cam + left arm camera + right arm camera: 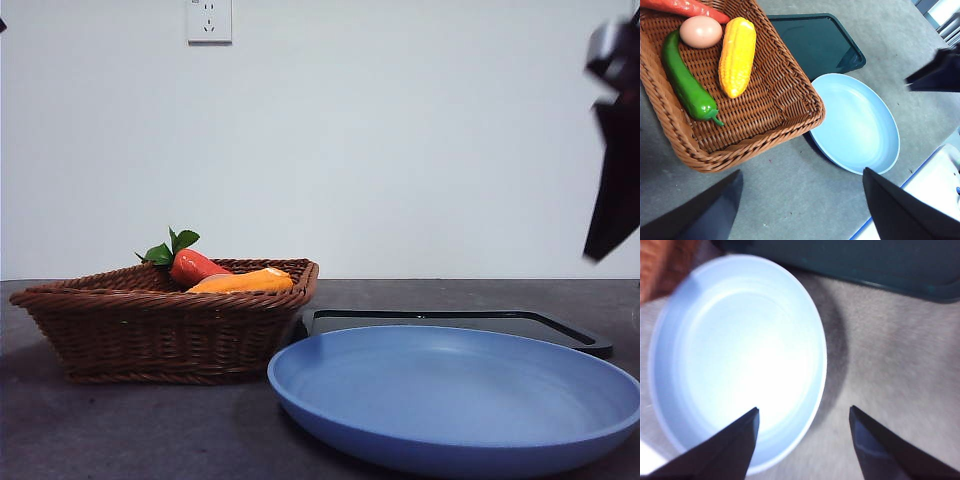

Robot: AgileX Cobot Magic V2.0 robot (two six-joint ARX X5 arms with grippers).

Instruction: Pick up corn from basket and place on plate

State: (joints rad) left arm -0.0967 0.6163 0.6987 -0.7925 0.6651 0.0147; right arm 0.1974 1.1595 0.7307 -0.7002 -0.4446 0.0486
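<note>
The corn [737, 55] lies in the brown wicker basket [785, 107], near the side that faces the plate; in the front view the corn [242, 282] peeks over the basket rim [150, 300]. The light blue plate [460, 400] sits empty beside the basket. My left gripper [800, 205] hangs open high above the table, just off the basket's corner, holding nothing. My right gripper [804, 412] is open and empty above the plate's [735, 360] edge. It is the dark arm [612, 150] at the front view's right edge.
A red-orange carrot [685, 7], a tan egg [701, 31] and a green pepper [687, 82] share the basket with the corn. A black tray [450, 320] lies behind the plate. The table edge with a white surface [940, 185] runs close past the plate.
</note>
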